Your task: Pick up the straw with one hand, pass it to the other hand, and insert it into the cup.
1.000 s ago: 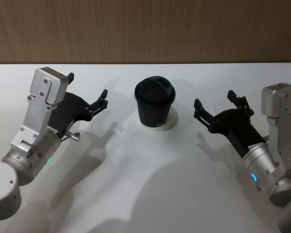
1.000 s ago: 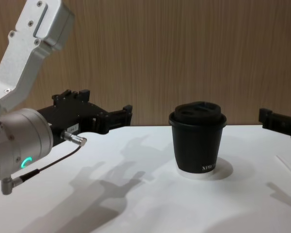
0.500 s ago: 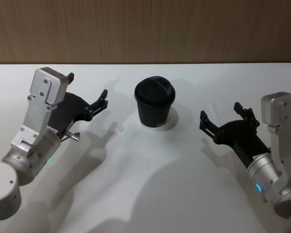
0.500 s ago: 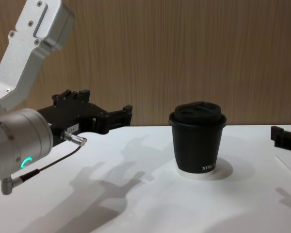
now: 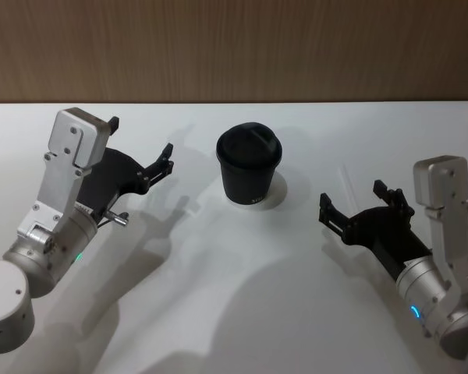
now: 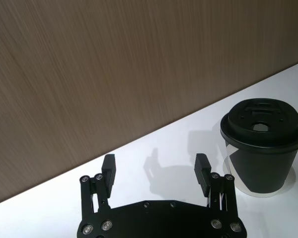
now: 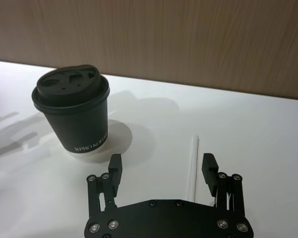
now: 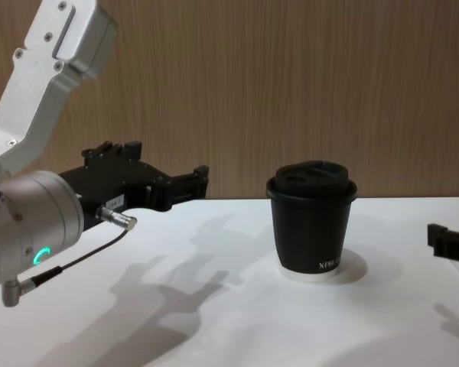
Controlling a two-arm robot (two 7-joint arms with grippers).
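Observation:
The cup (image 5: 249, 164) is black with a domed lid and stands upright at the table's middle back; it also shows in the chest view as the cup (image 8: 312, 222). The straw (image 7: 193, 161) is thin and white and lies flat on the table right of the cup (image 7: 74, 116). My right gripper (image 5: 351, 195) hangs open just above the straw. In the right wrist view the right gripper (image 7: 162, 161) straddles it, with the straw close to one finger. My left gripper (image 5: 140, 136) is open and empty, held left of the cup. The left wrist view shows the left gripper (image 6: 155, 162) with the cup (image 6: 262, 144) beyond it.
The white table (image 5: 234, 296) runs back to a brown wood-grain wall (image 5: 234, 47). A thin black cable with a metal plug (image 8: 118, 219) hangs off my left wrist. One right finger (image 8: 447, 238) pokes in at the chest view's right edge.
My right gripper has drawn back toward me and dropped lower, ending over the straw, still open. The left arm and the cup have not moved.

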